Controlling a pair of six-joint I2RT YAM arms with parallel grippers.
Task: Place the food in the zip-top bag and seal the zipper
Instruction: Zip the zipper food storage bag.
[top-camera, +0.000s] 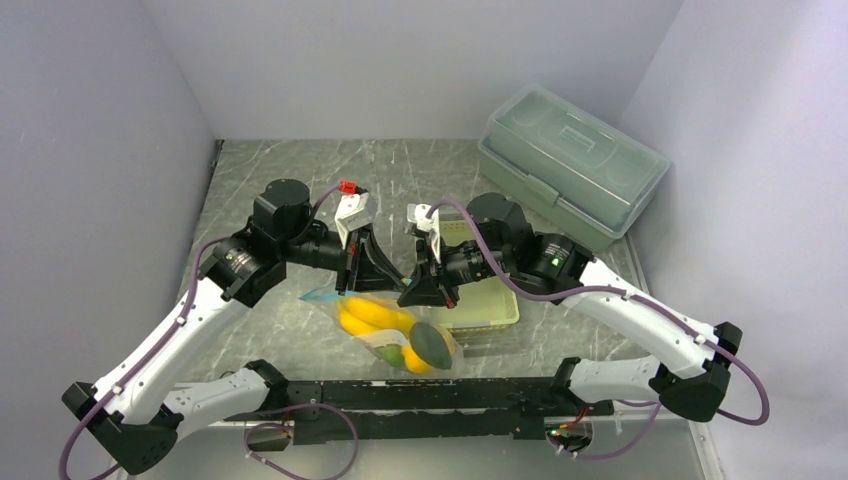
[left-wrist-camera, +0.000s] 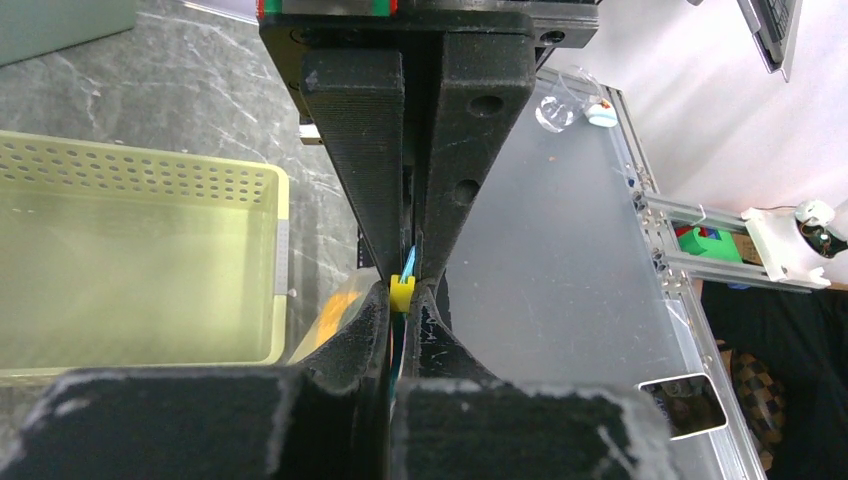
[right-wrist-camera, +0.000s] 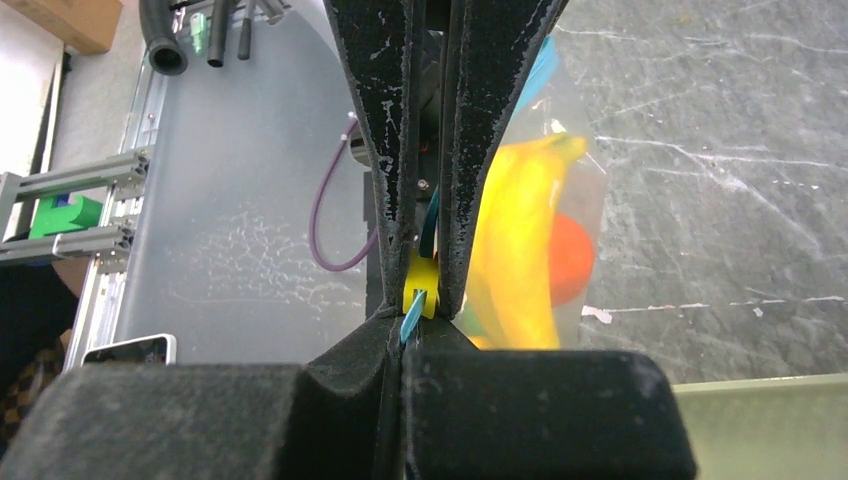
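Since both arms' jaws are clamped on the zipper, with the food inside the zip-top bag between them at near centre, uneven pulling could slip the strip free, unsealed.

**Two white-and-black arms with matt black finger pairs**

In the overhead view the left arm and the right arm are built of smooth white link shells joined by black cylindrical housings. A purple cable is run along each arm, and slack loops are seen at 4 and 7 o'clock. A small green light is lit on a housing of each arm, and a red plug is fitted near 10 o'clock. The left gripper and the right gripper are formed of coarse black tapering fingers. The right pair is scuffed with pale specks.
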